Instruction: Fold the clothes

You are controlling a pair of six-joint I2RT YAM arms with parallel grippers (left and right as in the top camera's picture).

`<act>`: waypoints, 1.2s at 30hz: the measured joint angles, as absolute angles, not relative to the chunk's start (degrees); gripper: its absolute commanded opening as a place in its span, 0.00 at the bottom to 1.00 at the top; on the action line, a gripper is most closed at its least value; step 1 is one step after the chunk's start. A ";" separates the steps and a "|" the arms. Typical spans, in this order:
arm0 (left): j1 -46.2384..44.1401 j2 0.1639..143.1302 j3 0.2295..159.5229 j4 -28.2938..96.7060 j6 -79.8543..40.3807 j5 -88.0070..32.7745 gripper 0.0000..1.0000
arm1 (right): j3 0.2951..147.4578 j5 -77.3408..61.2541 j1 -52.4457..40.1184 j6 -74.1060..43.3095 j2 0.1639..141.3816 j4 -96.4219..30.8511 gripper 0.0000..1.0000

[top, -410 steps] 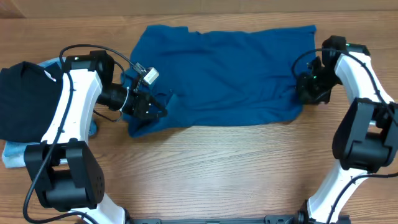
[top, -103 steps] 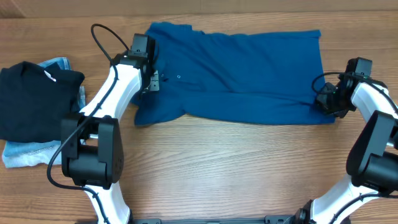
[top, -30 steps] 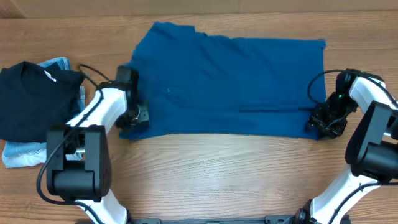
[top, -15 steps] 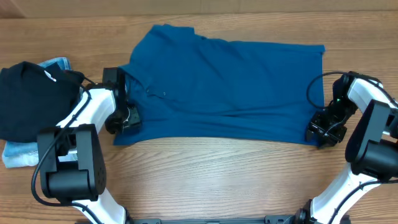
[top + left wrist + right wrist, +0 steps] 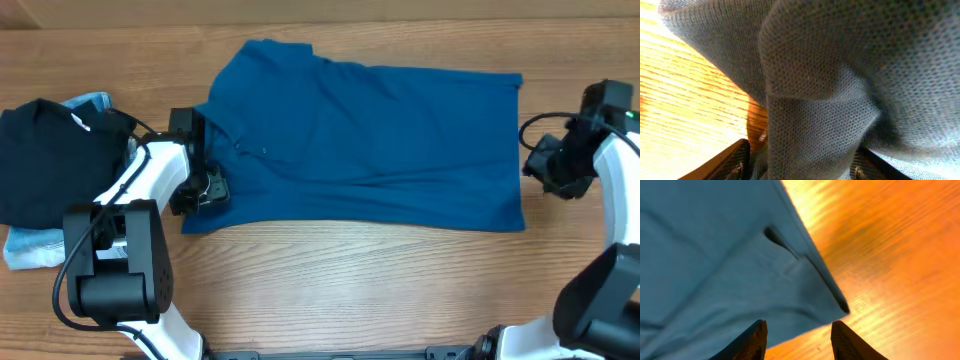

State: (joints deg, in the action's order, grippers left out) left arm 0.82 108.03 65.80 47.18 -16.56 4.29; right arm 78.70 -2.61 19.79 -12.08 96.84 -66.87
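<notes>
The shirt (image 5: 370,130) lies spread on the counter (image 5: 350,280), folding mostly undone; right fingers (image 5: 752,340) spread empty beside it (left fingers (image 5: 735,162): grip unclear).

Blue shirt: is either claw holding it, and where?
Right claw is open, off the shirt. Left claw straddles bunched fabric at its near-left corner; whether it grips cannot be told.

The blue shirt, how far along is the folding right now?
Done: the blue shirt lies spread mostly flat on the table, with a few creases but no clear fold. In hand: the left gripper sits at its near-left corner, jaws apart with cloth between them; the right gripper is open beside the right edge, holding nothing. Left: essentially all the folding.
</notes>
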 measured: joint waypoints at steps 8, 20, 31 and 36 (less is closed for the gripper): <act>0.71 107.57 65.93 44.27 -15.88 2.13 0.77 | 77.12 -6.15 12.82 -6.28 106.30 -57.63 0.30; 0.34 103.50 65.71 43.70 -14.70 -0.89 0.95 | 77.82 0.01 12.01 -8.56 116.22 -62.15 0.31; 0.34 103.50 65.71 44.34 -13.30 -0.89 1.00 | 77.67 3.33 14.26 -11.77 116.97 -69.63 0.36; 0.34 103.50 65.36 36.64 -12.43 -0.89 1.00 | 77.67 3.29 14.26 -11.79 116.97 -69.47 0.36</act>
